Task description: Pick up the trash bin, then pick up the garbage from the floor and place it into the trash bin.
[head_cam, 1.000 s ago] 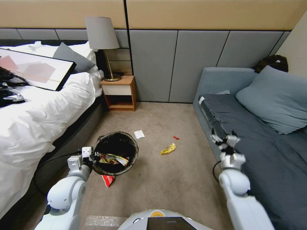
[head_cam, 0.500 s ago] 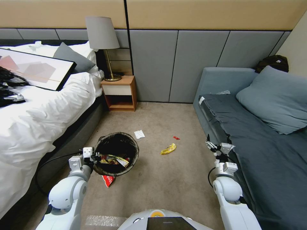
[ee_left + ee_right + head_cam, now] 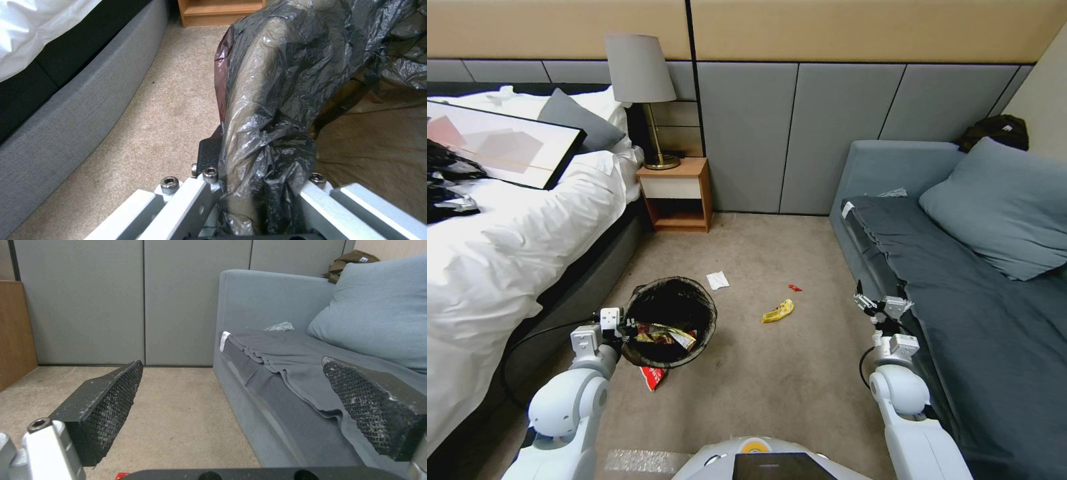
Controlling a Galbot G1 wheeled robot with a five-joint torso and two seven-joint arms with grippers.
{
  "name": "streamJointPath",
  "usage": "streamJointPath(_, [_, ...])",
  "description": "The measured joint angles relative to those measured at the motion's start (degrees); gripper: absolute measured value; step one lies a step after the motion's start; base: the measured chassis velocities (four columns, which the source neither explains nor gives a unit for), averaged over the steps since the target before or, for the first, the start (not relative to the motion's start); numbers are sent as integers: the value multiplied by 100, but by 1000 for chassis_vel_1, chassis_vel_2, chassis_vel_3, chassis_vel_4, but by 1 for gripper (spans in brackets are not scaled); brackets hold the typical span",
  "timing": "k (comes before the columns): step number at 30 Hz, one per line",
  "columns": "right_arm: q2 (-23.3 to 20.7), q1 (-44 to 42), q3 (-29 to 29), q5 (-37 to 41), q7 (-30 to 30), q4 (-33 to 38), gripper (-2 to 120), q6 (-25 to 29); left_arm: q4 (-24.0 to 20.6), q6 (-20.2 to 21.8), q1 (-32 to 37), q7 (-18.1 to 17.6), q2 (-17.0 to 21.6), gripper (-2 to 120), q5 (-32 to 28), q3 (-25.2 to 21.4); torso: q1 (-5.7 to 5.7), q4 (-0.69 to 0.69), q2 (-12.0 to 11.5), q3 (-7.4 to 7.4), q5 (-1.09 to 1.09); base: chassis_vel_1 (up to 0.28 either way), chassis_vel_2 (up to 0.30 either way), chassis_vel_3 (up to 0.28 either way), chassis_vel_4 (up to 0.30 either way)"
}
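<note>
Left fingers: the rim of the trash bin (image 3: 670, 322) is clamped by the left gripper (image 3: 618, 325); in the left wrist view the crinkled black bag liner (image 3: 267, 110) is seen pinched between the metal fingers (image 3: 186, 200).
Right fingers: the right gripper (image 3: 880, 306) is held wide apart with nothing between; its black pads (image 3: 111, 403) are wedge-shaped and cross-hatched.
Trash bin: a small round bucket, lined with glossy wrinkled black plastic folded over the rim, is held beside the bed (image 3: 500, 253), above the carpet.
Bin contents: a shiny crumpled snack packet (image 3: 664, 333) is seen lying inside, against the near wall.
Garbage under the bin: a red-and-white wrapper (image 3: 652, 377) is seen flat on the floor, partly hidden by the bin's near edge.
Garbage farther out: a curled yellow packet (image 3: 778, 311), a tiny red scrap (image 3: 794, 288) and a white paper scrap (image 3: 717, 280) are scattered on the floor, well apart from both grippers.
Floor: short beige carpet (image 3: 787, 373), matt and speckled.
Right arm: it is held just beside the front edge of the grey-blue fabric sofa (image 3: 960, 293).
Background: a wooden nightstand (image 3: 675, 195) with a brass-stemmed lamp (image 3: 640, 87) is set against padded grey wall panels.
</note>
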Motion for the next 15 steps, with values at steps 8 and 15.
streamJointPath(8, [24, 12, -42, 10, -11, -41, 100, 4, -6, 0, 31, 9, -29, 0, 52, 34, 0, 0, 0, 0, 0, 0, 0, 0, 0])
streamJointPath(15, [18, 37, -45, 10, -12, -81, 100, 2, -29, 0, 21, 21, -2, 0, 50, 0, 0, 0, 0, 0, 1, -48, 29, 28, -39])
